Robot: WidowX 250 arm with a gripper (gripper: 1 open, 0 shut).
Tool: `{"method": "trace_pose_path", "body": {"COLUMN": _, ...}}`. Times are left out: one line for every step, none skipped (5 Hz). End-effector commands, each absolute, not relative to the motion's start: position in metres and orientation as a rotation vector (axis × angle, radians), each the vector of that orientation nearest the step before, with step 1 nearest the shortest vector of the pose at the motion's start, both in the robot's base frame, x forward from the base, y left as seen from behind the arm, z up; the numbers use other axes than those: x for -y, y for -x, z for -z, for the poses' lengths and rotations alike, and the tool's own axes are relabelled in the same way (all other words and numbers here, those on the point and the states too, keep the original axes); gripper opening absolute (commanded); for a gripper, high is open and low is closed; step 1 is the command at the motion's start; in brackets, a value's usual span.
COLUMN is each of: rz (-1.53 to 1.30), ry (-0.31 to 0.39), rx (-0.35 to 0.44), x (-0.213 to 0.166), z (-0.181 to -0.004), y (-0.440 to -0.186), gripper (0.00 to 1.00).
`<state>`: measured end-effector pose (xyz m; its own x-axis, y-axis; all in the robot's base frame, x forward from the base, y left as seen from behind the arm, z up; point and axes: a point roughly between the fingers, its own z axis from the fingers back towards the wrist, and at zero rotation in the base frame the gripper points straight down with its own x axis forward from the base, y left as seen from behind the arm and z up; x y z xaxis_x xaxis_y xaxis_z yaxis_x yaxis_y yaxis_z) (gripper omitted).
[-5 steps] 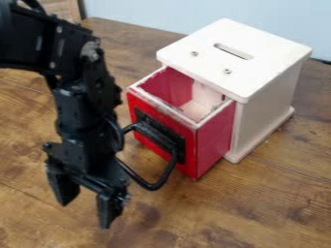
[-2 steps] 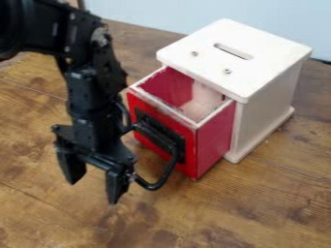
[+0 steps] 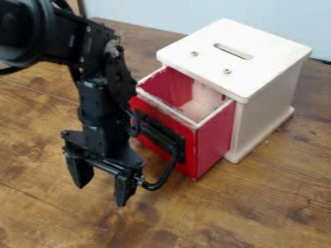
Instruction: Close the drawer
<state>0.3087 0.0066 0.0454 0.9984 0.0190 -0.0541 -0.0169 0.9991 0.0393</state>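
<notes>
**Status: Gripper Repositioned Toward Drawer Front**

The drawer [image 3: 185,124] stands pulled out of the white housing [image 3: 258,77], left of it, with its red interior exposed. The wire loop handle [image 3: 158,155] projects toward the near left. Over the last second the gripper [image 3: 105,184] has travelled right and slightly farther from the camera, arriving just beside the handle. Its jaws are spread apart and hold nothing (fingers pointing down at the wooden table [image 3: 246,208]). The drawer itself has not shifted. Judgement: the arm is lining up to push; closing has not started.
</notes>
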Motion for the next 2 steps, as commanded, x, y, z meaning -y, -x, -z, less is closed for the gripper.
{"method": "trace_pose_path", "body": {"rz": 0.031, "ry": -0.047, "rx": 0.003, "x": -0.0115, "z": -0.0587, "y": -0.3199, "gripper": 1.00}}
{"method": "trace_pose_path", "body": {"rz": 0.070, "ry": -0.046, "rx": 0.002, "x": -0.0169, "z": -0.0584, "y": -0.3212, "gripper": 1.00}}
